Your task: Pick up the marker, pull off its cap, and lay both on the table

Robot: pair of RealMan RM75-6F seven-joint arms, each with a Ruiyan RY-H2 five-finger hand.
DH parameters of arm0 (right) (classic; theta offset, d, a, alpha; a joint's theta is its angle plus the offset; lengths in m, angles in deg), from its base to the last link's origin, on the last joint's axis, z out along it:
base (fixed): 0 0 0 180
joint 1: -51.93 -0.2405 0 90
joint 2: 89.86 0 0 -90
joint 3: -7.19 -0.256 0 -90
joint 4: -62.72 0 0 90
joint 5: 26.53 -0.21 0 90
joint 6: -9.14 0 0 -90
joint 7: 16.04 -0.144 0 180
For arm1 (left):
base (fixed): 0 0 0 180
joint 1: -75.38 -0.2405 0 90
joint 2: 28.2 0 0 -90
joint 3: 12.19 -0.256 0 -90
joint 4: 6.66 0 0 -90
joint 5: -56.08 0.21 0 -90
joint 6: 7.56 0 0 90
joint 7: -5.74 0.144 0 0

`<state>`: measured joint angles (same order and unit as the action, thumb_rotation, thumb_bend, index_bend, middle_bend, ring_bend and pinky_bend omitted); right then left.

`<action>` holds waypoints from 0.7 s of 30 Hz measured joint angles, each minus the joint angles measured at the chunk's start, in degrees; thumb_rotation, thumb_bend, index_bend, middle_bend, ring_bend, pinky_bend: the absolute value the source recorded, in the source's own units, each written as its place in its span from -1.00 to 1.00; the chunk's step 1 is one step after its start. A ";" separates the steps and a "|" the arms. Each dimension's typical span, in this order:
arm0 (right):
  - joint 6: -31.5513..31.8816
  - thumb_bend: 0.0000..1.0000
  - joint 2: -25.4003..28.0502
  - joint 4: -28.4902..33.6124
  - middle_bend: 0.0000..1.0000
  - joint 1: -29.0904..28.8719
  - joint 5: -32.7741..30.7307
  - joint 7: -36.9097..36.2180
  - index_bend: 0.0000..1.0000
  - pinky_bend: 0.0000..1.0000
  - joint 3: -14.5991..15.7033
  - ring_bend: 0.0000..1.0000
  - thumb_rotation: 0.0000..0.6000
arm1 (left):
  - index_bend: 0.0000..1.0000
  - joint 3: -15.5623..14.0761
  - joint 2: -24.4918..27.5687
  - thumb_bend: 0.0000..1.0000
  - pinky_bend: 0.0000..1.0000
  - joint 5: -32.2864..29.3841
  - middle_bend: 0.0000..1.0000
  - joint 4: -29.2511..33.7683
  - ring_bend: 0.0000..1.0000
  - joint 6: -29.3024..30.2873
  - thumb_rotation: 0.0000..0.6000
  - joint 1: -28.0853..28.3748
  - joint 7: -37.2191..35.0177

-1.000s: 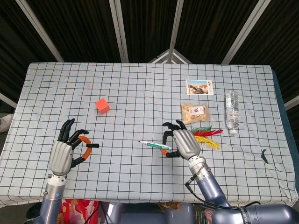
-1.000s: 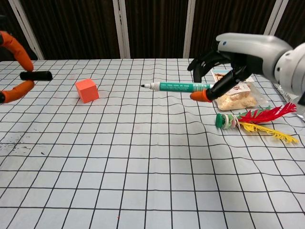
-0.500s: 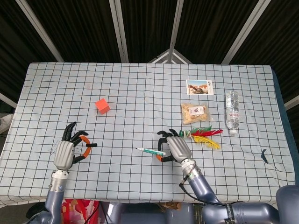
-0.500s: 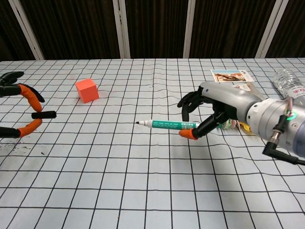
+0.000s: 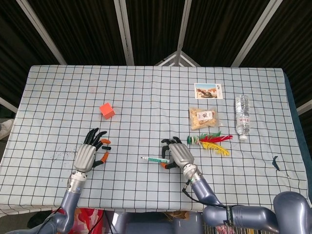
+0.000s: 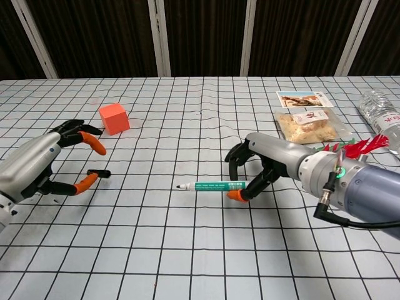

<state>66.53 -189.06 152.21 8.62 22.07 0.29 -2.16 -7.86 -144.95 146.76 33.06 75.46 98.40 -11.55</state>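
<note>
The green marker (image 5: 155,159) (image 6: 209,185) is uncapped, lies level, and points its tip to the left, just above or on the checked cloth. My right hand (image 5: 176,152) (image 6: 269,159) pinches its rear end between an orange-tipped thumb and curled fingers. The small black cap (image 5: 106,147) (image 6: 99,173) sits at the fingertips of my left hand (image 5: 90,155) (image 6: 44,165). It lies clear of the orange thumb tip, with the index finger arched above it. The left hand is low at the table's front left.
An orange cube (image 5: 107,110) (image 6: 114,118) stands behind the left hand. A snack bag (image 5: 204,117), coloured feathers (image 5: 212,142), a water bottle (image 5: 242,116) and a photo card (image 5: 208,90) lie to the right and behind the right hand.
Both hands have come down toward the table. The right hand carried the marker lower and slightly left. The left hand moved right and down with the cap.
</note>
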 measured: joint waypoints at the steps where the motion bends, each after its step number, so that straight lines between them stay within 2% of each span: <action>1: -0.33 -0.24 0.00 -0.11 -0.58 -0.16 -0.69 0.74 -0.17 -0.93 0.04 -0.65 1.00 | -0.42 -0.06 0.19 0.10 -1.00 0.02 -0.84 0.25 -1.00 0.10 1.00 -0.01 0.39; 6: -0.78 -0.38 -0.29 -0.34 -0.67 -0.31 -2.88 1.96 -0.65 -0.95 -0.30 -0.69 1.00 | -0.50 -0.34 1.91 0.10 -1.00 0.10 -0.91 2.67 -1.00 0.62 1.00 -0.27 1.67; 11: 0.11 -0.45 1.64 2.26 -0.72 0.29 -2.96 2.36 -0.86 -0.95 -0.71 -0.71 1.00 | -0.59 -0.55 5.11 0.09 -1.00 0.76 -0.99 7.47 -1.00 2.46 1.00 -0.65 3.69; 14: 1.50 -0.46 3.87 5.36 -0.73 1.03 -2.43 2.58 -0.86 -0.95 -0.96 -0.71 1.00 | -0.61 -0.84 8.32 0.09 -1.00 1.31 -0.97 12.27 -1.00 3.76 1.00 -1.16 5.85; 17: 3.12 -0.46 7.18 9.73 -0.73 2.31 -1.20 2.07 -0.76 -0.95 -1.23 -0.70 1.00 | -0.61 -1.37 12.60 0.09 -1.00 1.58 -0.88 18.87 -1.00 4.79 1.00 -2.16 8.37; 21: 6.34 -0.46 13.78 15.93 -0.73 5.07 1.85 1.20 -0.66 -0.95 -1.08 -0.70 1.00 | -0.58 -2.26 20.79 0.09 -1.00 1.55 -0.85 31.03 -1.00 6.94 1.00 -4.68 14.32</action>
<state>72.87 -175.28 168.14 13.69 23.92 1.50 -3.24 -10.12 -124.16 148.31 64.09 82.40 93.72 2.77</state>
